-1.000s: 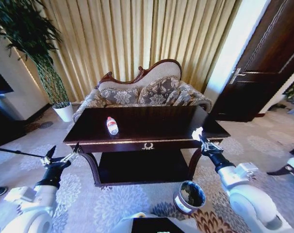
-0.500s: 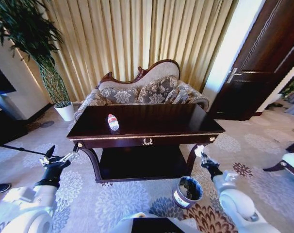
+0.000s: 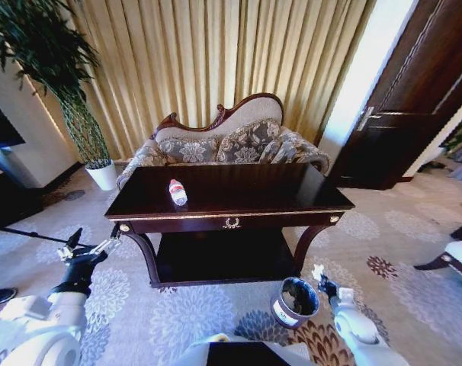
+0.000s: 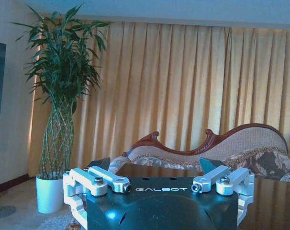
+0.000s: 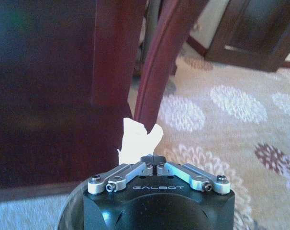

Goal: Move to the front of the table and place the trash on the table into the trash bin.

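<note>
Left hand [image 3: 85,250] is held level, fingers apart, holding nothing. Up and right of it, bottle [image 3: 177,192] lies on the table [image 3: 239,200]. Right hand [image 5: 154,159] pinches a paper scrap [image 5: 137,139], apparently just beside the trash bin [image 3: 295,301].

Formal living rm / hotel-style lounge: carved-frame floral sofa [image 3: 231,141], full-height gold curtains [image 3: 216,61], glossy mahogany table [image 3: 231,200], floral carpet [image 3: 178,313], potted bamboo plant [image 3: 59,84], dark wood door [image 3: 414,99].
</note>
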Available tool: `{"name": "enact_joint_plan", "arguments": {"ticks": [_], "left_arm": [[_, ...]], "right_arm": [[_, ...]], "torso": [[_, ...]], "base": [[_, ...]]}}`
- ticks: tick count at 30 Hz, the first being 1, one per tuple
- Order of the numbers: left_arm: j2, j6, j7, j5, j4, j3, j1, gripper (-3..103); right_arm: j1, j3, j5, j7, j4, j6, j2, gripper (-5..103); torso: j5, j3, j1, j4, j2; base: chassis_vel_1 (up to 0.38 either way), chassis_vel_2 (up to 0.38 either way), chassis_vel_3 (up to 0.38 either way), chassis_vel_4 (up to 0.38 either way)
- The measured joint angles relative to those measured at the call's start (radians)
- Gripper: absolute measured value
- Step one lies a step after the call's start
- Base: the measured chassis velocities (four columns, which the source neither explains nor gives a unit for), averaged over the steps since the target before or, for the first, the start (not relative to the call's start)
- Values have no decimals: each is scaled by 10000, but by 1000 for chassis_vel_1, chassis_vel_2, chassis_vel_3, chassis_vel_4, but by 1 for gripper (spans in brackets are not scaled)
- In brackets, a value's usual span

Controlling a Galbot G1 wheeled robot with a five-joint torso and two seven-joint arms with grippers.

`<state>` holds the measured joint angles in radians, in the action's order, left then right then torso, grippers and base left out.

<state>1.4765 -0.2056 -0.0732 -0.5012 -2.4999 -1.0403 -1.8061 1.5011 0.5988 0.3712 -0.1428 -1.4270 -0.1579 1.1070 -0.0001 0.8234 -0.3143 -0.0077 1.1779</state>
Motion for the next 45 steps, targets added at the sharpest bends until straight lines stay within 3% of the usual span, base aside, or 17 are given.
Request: {"name": "enact_joint_plan", "arguments": {"ticks": [9, 10, 12, 16, 21, 24, 27, 31, 33, 36, 38, 39, 45], "left_arm": [[-14, -32, 5, 0, -5, -37, 64, 100], [-17, -34, 9, -1, -5, -38, 71, 100], [-17, -35, 10, 0, -6, -38, 76, 100], [-15, -57, 18, 3, -6, -25, 97, 100], [-11, -59, 21, 7, -6, -29, 104, 100], [-10, -61, 24, 15, 20, -42, 92, 100], [-11, -61, 27, 15, 22, -52, 78, 100], [-27, -61, 30, 16, 26, -55, 75, 100], [-27, -61, 30, 16, 26, -55, 73, 100], [-12, -61, 31, 18, 26, -51, 53, 100], [-12, -61, 30, 18, 25, -51, 51, 100], [-12, -60, 31, 19, 24, -50, 47, 100], [-15, -57, 31, 18, 24, -24, 60, 100]], "right_arm": [[-953, -358, -163, 24, 1957, 29, 539, -3], [-1021, -365, -163, 20, 2073, 29, 586, 2], [-1058, -367, -163, 15, 2146, 29, 616, 2], [-1161, -370, -143, -10, 2339, 30, 654, 24], [-1198, -368, -114, -45, 2346, 66, 598, 34], [-1193, -367, -101, -51, 2316, 75, 557, 51], [-1166, -367, -90, -52, 2287, 80, 552, 56], [-1121, -361, -77, -58, 2226, 135, 553, 78], [-1113, -361, -69, -58, 2224, 188, 552, 78], [-1069, -360, -54, -50, 2217, 283, 529, 94], [-1059, -358, -52, -47, 2212, 287, 526, 94], [-1033, -351, -36, -44, 2182, 293, 522, 99], [-844, -284, 235, 127, 1870, 389, 488, 100]], "torso": [[0, 0, 0, 1, 0], [1, 0, 1, 3, 0], [2, 0, 1, 3, 0], [1, 0, 1, 0, 1], [1, 0, 1, 2, 1], [0, 0, 1, 1, 0], [0, 0, 1, 2, 1], [1, 0, 1, 1, 0], [1, 0, 1, 2, 1], [0, 0, 2, 2, 1], [0, 0, 1, 1, 1], [1, 0, 1, 1, 1], [4, 0, 1, 1, 1]], "base": [[0, 0, 0, 0], [0, 0, 0, 0], [0, 0, 0, 0], [0, 0, 0, 0], [0, 0, 0, 0], [0, 0, 0, 0], [0, 0, 0, 0], [0, 0, 0, 0], [0, 0, 0, 0], [0, 0, 0, 0], [0, 0, 0, 0], [0, 0, 0, 0], [0, 0, 0, 0]]}}
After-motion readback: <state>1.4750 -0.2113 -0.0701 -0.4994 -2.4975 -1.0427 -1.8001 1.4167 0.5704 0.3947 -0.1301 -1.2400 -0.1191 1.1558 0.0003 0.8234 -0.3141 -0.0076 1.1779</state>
